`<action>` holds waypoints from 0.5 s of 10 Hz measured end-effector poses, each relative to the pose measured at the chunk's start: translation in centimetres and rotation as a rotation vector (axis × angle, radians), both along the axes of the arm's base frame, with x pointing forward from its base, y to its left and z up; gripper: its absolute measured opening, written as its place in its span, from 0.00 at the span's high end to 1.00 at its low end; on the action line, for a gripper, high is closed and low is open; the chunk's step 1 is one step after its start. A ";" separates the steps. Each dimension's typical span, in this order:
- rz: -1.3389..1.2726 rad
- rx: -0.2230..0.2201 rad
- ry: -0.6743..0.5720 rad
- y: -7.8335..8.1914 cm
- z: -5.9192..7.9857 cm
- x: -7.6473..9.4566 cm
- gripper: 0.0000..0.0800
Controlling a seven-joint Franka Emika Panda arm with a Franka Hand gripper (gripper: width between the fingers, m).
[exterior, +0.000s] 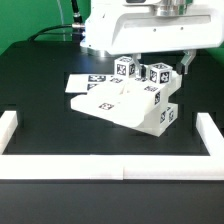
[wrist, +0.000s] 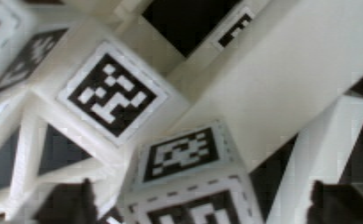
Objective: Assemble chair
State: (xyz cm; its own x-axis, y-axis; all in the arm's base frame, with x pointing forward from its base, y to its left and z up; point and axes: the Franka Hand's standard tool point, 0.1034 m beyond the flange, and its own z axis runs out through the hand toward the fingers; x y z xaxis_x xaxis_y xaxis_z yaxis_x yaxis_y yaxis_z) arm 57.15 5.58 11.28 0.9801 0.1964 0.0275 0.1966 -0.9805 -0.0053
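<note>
1. In the exterior view you see the chair (exterior: 135,100) near the middle of the black table (exterior: 50,90), a cluster of matte white pieces bearing square black-and-white tags.
2. Its flat panel (exterior: 110,102) lies tilted toward the exterior view's left, with a chunky block (exterior: 160,113) at the exterior view's right of it showing a tag on its front face.
3. Along the top of the cluster you find a row of tagged blocks (exterior: 127,68), standing above the panel.
4. A thin flat white sheet, the marker board (exterior: 85,83), lies on the table just behind the chair at the exterior view's left; its tags face up.
5. The robot arm (exterior: 150,25) hangs directly over the chair, its glossy white body filling the upper part of the view.
6. The gripper (exterior: 160,62) reaches down to the tagged blocks at the top of the chair. One dark finger (exterior: 187,62) shows at the exterior view's right of those blocks; the fingers are parted, not clamped on a piece.
7. A low white border wall (exterior: 100,166) frames the table on the near side and at both ends.
8. The wrist view shows you chair pieces at very close range (wrist: 178,110): white bars crossing at angles and several large tags, slightly blurred.
</note>
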 end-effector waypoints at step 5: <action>-0.037 0.001 0.000 -0.1 0.0 0.0 0.64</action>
State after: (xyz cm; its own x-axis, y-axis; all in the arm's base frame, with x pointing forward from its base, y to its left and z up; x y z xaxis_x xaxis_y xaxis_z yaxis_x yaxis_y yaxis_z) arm 57.16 5.52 11.27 0.9867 0.1601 0.0272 0.1603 -0.9871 -0.0062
